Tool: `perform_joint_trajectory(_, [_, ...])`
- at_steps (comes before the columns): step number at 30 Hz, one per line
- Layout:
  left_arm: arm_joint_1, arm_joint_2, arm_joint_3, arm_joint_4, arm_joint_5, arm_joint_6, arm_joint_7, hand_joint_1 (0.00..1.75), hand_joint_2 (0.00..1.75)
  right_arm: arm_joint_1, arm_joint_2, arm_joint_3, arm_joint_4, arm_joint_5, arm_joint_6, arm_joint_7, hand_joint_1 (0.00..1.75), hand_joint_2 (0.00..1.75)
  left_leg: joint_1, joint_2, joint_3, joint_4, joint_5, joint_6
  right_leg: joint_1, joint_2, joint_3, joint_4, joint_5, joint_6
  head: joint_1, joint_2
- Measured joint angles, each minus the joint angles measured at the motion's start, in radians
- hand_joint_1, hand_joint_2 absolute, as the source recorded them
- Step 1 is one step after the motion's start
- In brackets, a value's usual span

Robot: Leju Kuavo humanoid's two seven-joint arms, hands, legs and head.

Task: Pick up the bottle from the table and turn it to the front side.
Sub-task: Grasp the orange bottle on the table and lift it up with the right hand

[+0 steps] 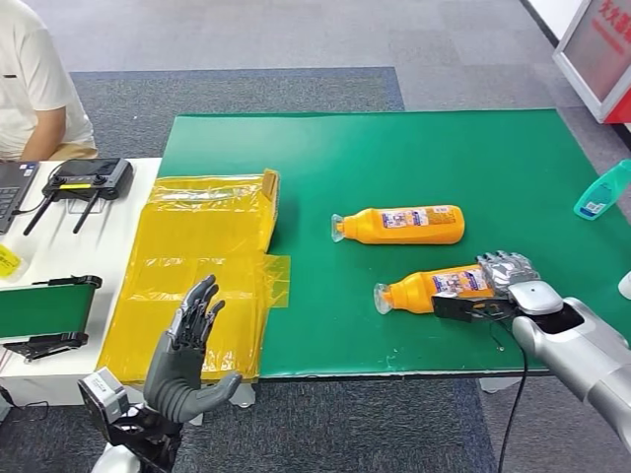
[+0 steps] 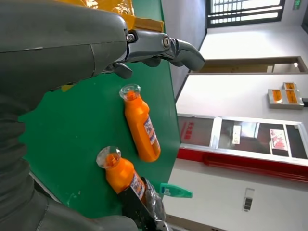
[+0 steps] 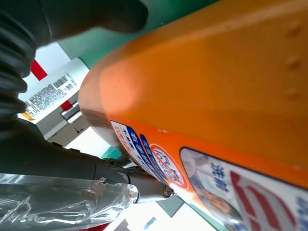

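Currently: right hand fingers wrapped around near orange bottle lying on tabletop, ready for lifting; left hand spread, empty.

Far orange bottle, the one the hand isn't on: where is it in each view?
Head view: far orange bottle lies mid-mat, behind the held bottle.
Left wrist view: centre of frame, clear cap toward the yellow bags.
Right wrist view: not identifiable; the held bottle is close up.
Shared landmark: green mat.
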Motion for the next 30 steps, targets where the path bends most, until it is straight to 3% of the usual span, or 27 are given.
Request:
perform_joint_trajectory(12, [-0.001,0.005,-0.002,0.0,0.001,0.007,0.002,0.0,1.75,-0.002,0.007,0.0,0.004,-0.013,-0.011,-0.015,1.75,1.75,0.0,0.0,0.003,0.0,0.0,0.0,0.0,0.0,0.003,0.0,0.0,0.0,0.0,0.0])
perform_joint_trajectory(17, [0.001,0.005,-0.002,0.0,0.003,0.011,0.003,0.0,1.75,0.021,0.007,-0.031,-0.026,-0.106,-0.064,-0.038,1.75,1.75,0.0,0.0,0.004,0.0,0.0,0.0,0.0,0.0,0.003,0.0,0.0,0.0,0.0,0.0])
perform_joint_trajectory(21, [0.012,0.005,-0.001,0.001,0.014,0.019,0.0,0.0,1.75,0.146,0.014,-0.15,-0.14,-0.237,-0.178,-0.097,1.75,1.75,0.0,-0.001,0.003,0.0,0.0,0.0,0.0,-0.001,0.003,0.0,0.0,0.0,0.0,0.0])
perform_joint_trajectory(25, [0.021,0.005,0.0,0.002,0.02,0.029,-0.005,0.0,1.75,0.288,0.042,-0.288,-0.26,-0.29,-0.224,-0.163,1.75,1.75,0.001,-0.002,0.002,0.0,-0.001,0.0,0.001,-0.001,0.003,0.0,-0.002,-0.001,0.0,0.0])
perform_joint_trajectory(30, [0.031,0.005,0.001,0.002,0.027,0.056,-0.02,0.0,1.75,0.504,0.179,-0.47,-0.432,-0.51,-0.25,-0.328,1.75,1.75,0.001,-0.002,0.002,0.0,-0.003,-0.001,0.002,-0.002,0.002,0.0,-0.003,-0.002,0.0,0.0])
